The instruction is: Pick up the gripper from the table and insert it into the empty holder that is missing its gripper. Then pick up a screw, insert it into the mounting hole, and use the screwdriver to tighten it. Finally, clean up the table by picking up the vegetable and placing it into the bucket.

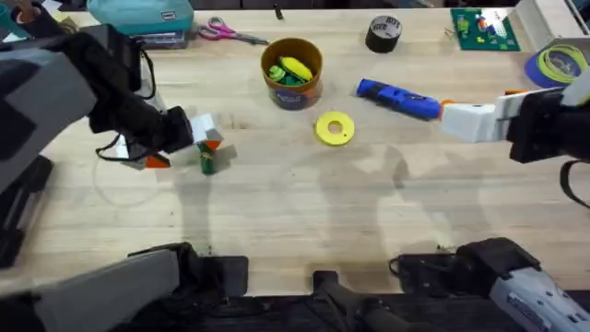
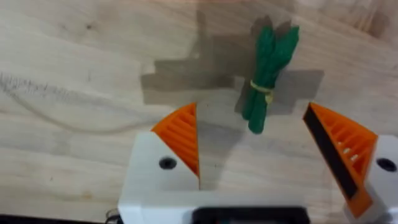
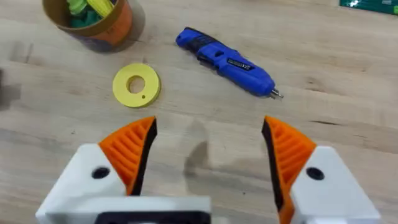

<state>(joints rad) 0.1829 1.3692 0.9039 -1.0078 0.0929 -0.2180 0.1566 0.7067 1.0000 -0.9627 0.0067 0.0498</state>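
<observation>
The vegetable (image 2: pixel 267 78), a small green bundle tied with a yellow band, lies on the table (image 1: pixel 295 212). In the overhead view the vegetable (image 1: pixel 207 163) sits left of centre. My left gripper (image 2: pixel 252 124) is open, its orange pads either side of the bundle's near end without touching it; from above the left gripper (image 1: pixel 187 152) hovers right by it. The bucket (image 1: pixel 292 72) holds yellow and green pieces. The blue screwdriver (image 1: pixel 398 99) lies right of the bucket. My right gripper (image 3: pixel 208 134) is open and holds nothing, just short of the screwdriver (image 3: pixel 227 60). No loose gripper or empty holder is in view.
A yellow disc (image 1: pixel 334 128) with a centre hole lies in front of the bucket. Along the far edge are a black tape roll (image 1: pixel 383 33), scissors (image 1: pixel 230 33), a teal box (image 1: pixel 143 18) and a green board (image 1: pixel 484 28). A blue-and-yellow roll (image 1: pixel 558 65) sits far right.
</observation>
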